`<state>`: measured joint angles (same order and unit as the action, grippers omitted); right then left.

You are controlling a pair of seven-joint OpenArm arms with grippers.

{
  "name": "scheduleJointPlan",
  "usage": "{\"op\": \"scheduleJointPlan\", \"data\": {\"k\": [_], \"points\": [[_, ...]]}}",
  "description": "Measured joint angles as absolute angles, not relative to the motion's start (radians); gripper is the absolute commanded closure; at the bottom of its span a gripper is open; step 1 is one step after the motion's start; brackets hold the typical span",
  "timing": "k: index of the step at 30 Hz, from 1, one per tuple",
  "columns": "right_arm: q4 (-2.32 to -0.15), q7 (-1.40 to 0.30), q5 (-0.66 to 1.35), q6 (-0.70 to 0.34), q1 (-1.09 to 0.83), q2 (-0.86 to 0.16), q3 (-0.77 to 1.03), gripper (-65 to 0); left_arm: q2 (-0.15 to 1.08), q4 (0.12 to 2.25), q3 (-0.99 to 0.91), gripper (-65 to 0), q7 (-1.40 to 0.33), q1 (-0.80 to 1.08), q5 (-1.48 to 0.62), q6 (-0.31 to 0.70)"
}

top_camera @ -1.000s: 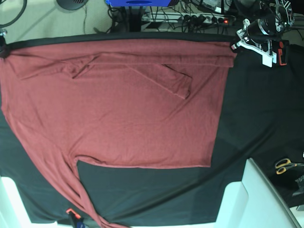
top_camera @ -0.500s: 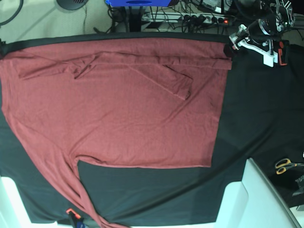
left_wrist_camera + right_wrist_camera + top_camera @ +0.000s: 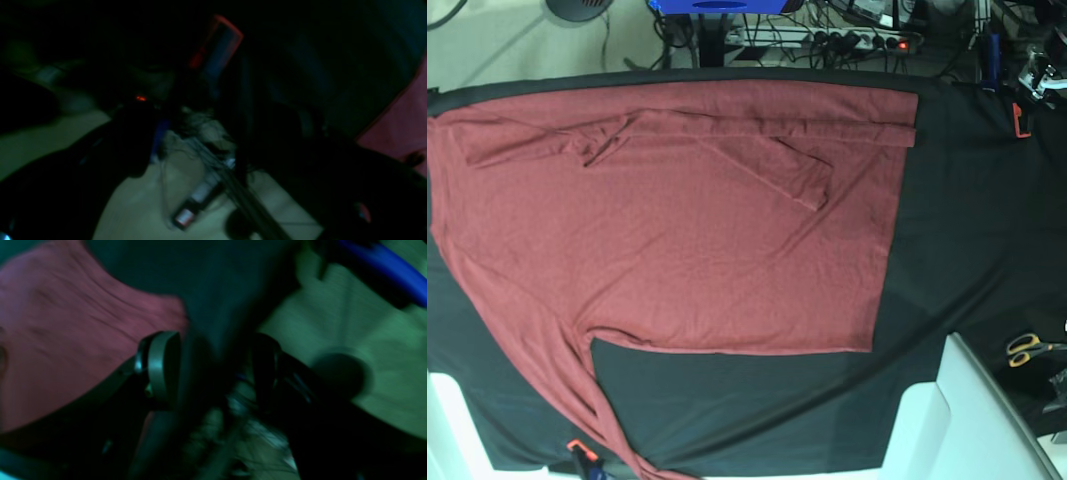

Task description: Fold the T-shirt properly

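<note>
One T-shirt (image 3: 677, 230) covers black tablecloth (image 3: 967, 230); right end effector (image 3: 213, 370) spread; left unclear.

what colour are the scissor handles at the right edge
Yellow, on the scissors; the base view shows them best.

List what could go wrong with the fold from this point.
The T-shirt has one sleeve trailing off the near table edge; it may drag or snag when lifted. The other sleeve lies crooked across the body, so folding over it could trap wrinkles. Both wrist views are dark and blurred, making any regrasp harder to judge.
</note>
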<state>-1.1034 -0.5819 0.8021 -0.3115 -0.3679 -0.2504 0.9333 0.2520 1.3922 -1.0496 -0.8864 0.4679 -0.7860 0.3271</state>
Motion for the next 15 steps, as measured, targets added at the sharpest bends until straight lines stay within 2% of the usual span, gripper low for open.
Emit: {"op": "scheduleJointPlan", "data": {"k": [2,4,7,11,15], "points": [[-1.152,-0.584,0.742,-0.319,-0.351,-0.227,0.838,-32.3,0.251,1.424,-1.015,-51.8,-0.887,0.472,-0.793,0.403],[-1.222,-0.576,0.723,-0.347,-0.311,-0.205,0.797,-32.3,0.247,1.461,-0.945,-51.7,-0.897,0.465,-0.789,0.41],[-1.28,-0.603,0.698,-0.334,-0.277,-0.24,0.787,-32.3,0.234,1.503,-0.88,-51.7,-0.889,0.448,-0.802,0.422],[-1.283,-0.706,0.667,-0.316,-0.252,-0.242,0.746,-32.1,0.19,1.501,-0.873,-51.7,-0.889,0.43,-0.794,0.416],[-1.282,-0.714,0.683,-0.336,-0.162,-0.234,0.654,-32.1,0.181,1.526,-0.803,-51.7,-0.894,0.421,-0.783,0.402]]}}
